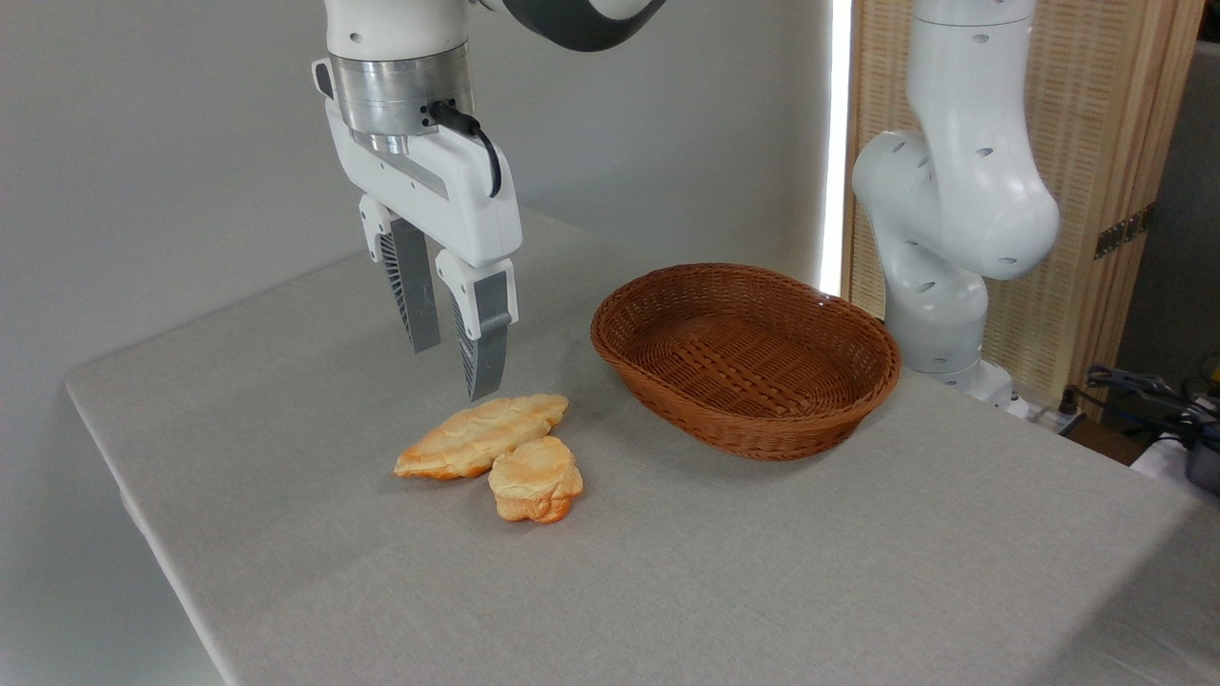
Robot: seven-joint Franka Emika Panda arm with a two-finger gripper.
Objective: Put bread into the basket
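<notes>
Bread (536, 479): on table (858, 572), touching loaf (481, 434), left of basket (745, 357).
Gripper (457, 367): parted, empty, above and behind bread.

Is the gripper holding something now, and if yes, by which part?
Nothing is held. The gripper is open and empty, above the loaf; the bread lies on the table.

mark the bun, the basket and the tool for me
bun (536, 479): fixed camera view, point on its pale top crust.
basket (863, 335): fixed camera view, point on the far right rim.
tool (455, 349): fixed camera view, point midway between the two fingertips, above the braided loaf (481, 433).
</notes>
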